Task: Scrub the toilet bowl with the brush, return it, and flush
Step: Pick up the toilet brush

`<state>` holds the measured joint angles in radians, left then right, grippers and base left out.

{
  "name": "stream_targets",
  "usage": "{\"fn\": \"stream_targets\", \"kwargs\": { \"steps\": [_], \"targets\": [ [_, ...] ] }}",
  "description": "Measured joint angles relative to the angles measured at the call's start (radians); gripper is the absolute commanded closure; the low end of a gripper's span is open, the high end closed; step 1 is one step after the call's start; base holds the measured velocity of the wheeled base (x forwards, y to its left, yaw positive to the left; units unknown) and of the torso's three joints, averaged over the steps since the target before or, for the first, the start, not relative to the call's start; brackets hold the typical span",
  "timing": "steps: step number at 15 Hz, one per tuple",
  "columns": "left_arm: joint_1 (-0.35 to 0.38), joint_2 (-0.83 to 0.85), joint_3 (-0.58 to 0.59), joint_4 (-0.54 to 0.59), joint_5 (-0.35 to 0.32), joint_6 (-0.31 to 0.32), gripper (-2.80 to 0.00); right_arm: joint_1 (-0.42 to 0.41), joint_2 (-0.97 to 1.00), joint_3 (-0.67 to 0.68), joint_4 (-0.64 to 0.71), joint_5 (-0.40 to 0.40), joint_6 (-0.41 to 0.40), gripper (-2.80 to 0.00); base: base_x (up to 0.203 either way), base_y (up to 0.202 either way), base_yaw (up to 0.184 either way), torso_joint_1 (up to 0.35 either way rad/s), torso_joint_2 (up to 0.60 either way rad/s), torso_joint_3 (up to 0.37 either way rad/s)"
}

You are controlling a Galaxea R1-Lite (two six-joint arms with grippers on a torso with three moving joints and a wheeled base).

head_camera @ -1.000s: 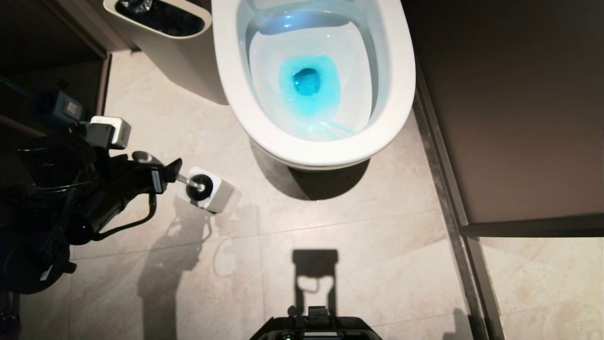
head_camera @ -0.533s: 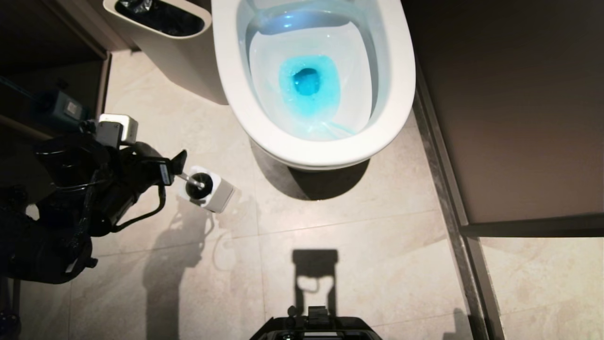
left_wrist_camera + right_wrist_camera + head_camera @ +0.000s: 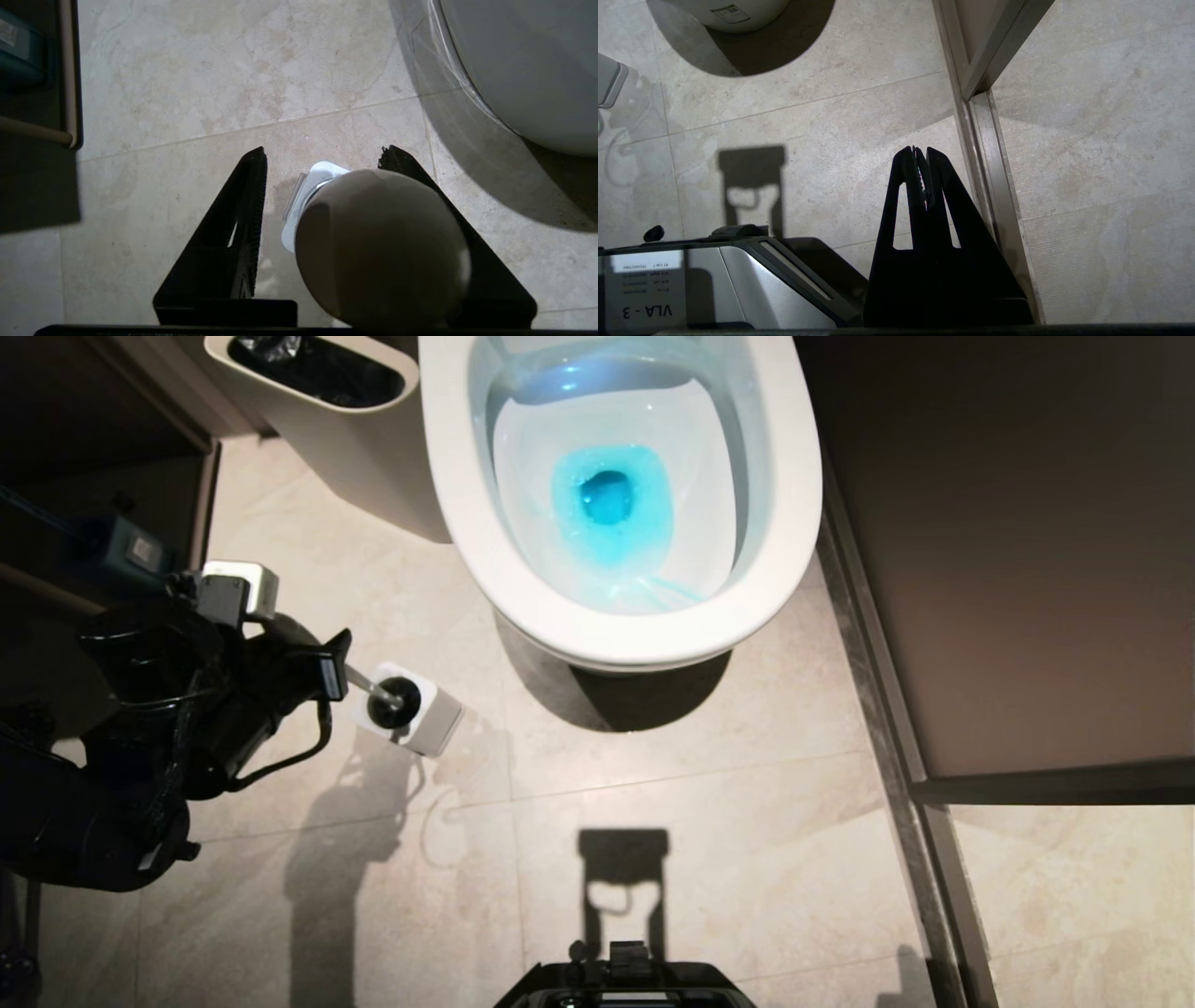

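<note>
The white toilet bowl stands open at the top centre with blue water inside. The brush stands on the floor in its white square holder, black bristles down. My left gripper is over the handle's top end. In the left wrist view the rounded handle end sits between the fingers of the left gripper, against one finger and with a gap to the other. The right gripper hangs shut and empty over the floor.
An off-white waste bin with a black liner stands left of the toilet. A dark partition wall with a metal floor rail runs along the right. My base shows at the bottom edge. Pale tiles lie between base and toilet.
The left arm has shifted a little further over the brush handle, whose top end is now hidden under the gripper in the head view. The brush handle has tilted a little; the holder has stayed put.
</note>
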<state>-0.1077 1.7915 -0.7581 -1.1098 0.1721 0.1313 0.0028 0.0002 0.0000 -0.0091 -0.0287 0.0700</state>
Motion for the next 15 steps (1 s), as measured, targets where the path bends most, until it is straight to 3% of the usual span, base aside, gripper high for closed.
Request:
{"fn": "stream_targets", "kwargs": {
  "steps": [4,7,10,15],
  "targets": [
    [-0.016,-0.01,0.002,0.014,0.005,0.001,0.0,0.0,0.0,0.0,0.0,0.0,0.0,0.0,0.0,0.0,0.0,0.0,0.0,0.0],
    [-0.021,-0.052,0.01,0.13,-0.003,-0.002,0.0,0.0,0.0,0.0,0.001,0.0,0.0,0.0,0.0,0.0,0.0,0.0,0.0,0.0],
    [-0.021,-0.105,0.027,0.169,-0.007,-0.002,0.0,0.0,0.0,0.0,-0.001,0.0,0.0,0.0,0.0,0.0,0.0,0.0,0.0,0.0],
    [-0.025,-0.292,0.028,0.307,-0.012,-0.003,0.0,0.0,0.0,0.0,-0.001,0.0,0.0,0.0,0.0,0.0,0.0,0.0,0.0,0.0]
  ]
}}
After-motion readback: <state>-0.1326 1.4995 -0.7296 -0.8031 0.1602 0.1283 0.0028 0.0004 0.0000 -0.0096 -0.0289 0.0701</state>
